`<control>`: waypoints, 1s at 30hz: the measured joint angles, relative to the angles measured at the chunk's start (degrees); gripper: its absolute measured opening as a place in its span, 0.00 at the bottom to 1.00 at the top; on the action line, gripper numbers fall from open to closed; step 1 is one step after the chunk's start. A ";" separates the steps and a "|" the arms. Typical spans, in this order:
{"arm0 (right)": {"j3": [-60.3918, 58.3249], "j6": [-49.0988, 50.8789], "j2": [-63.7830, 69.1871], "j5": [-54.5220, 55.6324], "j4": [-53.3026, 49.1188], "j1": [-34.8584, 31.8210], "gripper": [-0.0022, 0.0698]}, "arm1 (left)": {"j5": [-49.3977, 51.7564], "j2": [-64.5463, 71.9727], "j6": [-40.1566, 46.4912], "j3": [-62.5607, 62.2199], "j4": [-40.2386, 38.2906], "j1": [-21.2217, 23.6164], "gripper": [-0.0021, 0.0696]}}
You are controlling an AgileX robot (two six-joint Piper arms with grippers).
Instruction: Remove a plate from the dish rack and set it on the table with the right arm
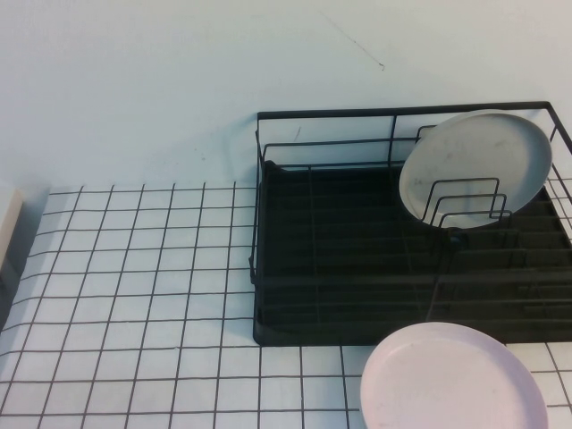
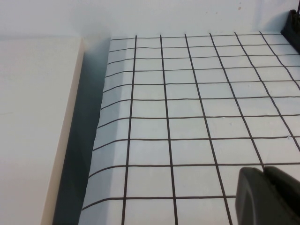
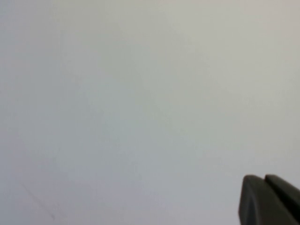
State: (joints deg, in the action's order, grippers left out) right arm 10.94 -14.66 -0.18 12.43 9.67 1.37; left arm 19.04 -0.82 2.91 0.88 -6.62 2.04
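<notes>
Two plates in view: grey-white plate (image 1: 475, 166) stands tilted against the wire dividers in the dish rack (image 1: 340, 268), far right corner of it; pink plate (image 1: 453, 378) lies flat on the table (image 1: 134, 295) at the rack's near edge. Right gripper (image 3: 265, 199) fingers together, empty, facing blank wall, well apart from the plate. Left gripper (image 2: 265, 194) closed, empty, over table's left edge.

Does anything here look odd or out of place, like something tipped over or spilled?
Nothing is spilled or broken. The grey-white plate leans tilted in the dish rack, as plates do. A pink plate lies flat on the table just in front of the rack. The left claw hangs over bare grid; the right claw, shut, faces a blank surface.
</notes>
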 joint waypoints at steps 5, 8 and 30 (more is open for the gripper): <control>13.86 -6.19 9.58 -19.97 1.00 0.00 0.03 | 0.00 0.00 0.00 0.00 0.00 0.00 0.02; 21.65 -6.77 18.44 -30.82 1.63 0.00 0.03 | 0.00 0.00 0.00 0.00 0.00 0.00 0.02; 52.00 -52.23 77.13 -41.66 11.35 0.00 0.58 | 0.00 0.00 0.00 0.00 0.00 0.00 0.02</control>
State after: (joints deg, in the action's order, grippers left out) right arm 62.94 -66.89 76.95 -29.23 21.02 1.37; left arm 19.04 -0.82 2.91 0.88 -6.62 2.04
